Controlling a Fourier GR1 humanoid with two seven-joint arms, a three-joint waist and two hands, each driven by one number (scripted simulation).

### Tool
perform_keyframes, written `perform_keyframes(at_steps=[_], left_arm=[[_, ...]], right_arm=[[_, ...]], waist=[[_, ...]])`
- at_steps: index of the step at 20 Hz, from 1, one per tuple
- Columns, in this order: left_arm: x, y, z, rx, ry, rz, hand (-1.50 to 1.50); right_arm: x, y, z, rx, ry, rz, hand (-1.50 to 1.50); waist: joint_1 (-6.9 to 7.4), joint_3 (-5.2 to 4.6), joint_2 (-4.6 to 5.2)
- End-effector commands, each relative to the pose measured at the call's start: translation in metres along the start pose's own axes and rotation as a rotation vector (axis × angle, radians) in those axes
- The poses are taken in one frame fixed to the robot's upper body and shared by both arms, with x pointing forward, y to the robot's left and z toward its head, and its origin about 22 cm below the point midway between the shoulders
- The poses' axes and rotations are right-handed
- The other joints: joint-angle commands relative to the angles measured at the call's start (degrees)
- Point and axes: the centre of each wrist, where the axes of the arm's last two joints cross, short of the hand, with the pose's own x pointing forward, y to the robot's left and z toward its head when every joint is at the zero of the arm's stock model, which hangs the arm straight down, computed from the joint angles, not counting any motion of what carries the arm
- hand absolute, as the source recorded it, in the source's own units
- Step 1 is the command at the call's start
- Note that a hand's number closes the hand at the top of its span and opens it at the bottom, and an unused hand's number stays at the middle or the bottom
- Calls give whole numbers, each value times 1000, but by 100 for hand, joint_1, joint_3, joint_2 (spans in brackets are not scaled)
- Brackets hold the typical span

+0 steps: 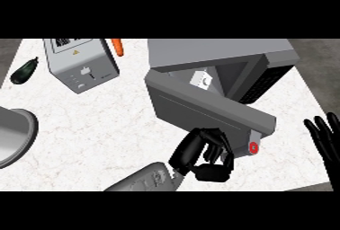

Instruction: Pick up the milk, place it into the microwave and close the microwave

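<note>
While its door stands partly swung out, the microwave has the milk inside it. From where I stand, the white carton shows upright in the dark cavity, just behind the door's upper edge, and nothing touches it. I cannot make out anything else in the cavity.

The left hand is at the near side of the microwave, against the lower edge of the door's outer face. Its fingers are curled in on themselves, and I see nothing held in them. Whether they press on the door or only sit beside it I cannot tell. Its grey forearm comes in from the near side of the microwave. A red button shows just beside this hand, at the door's near corner.

The right hand rests to the right of the microwave, apart from it, with its fingers straight and pointing up. It holds nothing.

To the left of the microwave, on the white counter, a grey boxy appliance stands at a tilt. An orange carrot lies between it and the microwave. Farther left lies a dark oblong vegetable. Well left of the microwave and nearer than the appliance, a grey bowl is cut off by the view's edge, so I cannot tell what it holds.
</note>
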Motion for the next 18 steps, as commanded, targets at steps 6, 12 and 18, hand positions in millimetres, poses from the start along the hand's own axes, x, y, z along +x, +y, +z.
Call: perform_keyframes(at_steps=[6,12,18], left_arm=[[20,20,-41,153,2,28,150],[27,44,-65,261,8,78,150],[40,62,-83,340,-46,163,150]], right_arm=[[19,0,-13,100,-37,-48,-150],[29,3,-19,122,-64,-94,-150],[36,1,-23,147,-48,-105,-150]], waist=[[-484,5,90],[-645,-8,192],[-748,-11,264]])
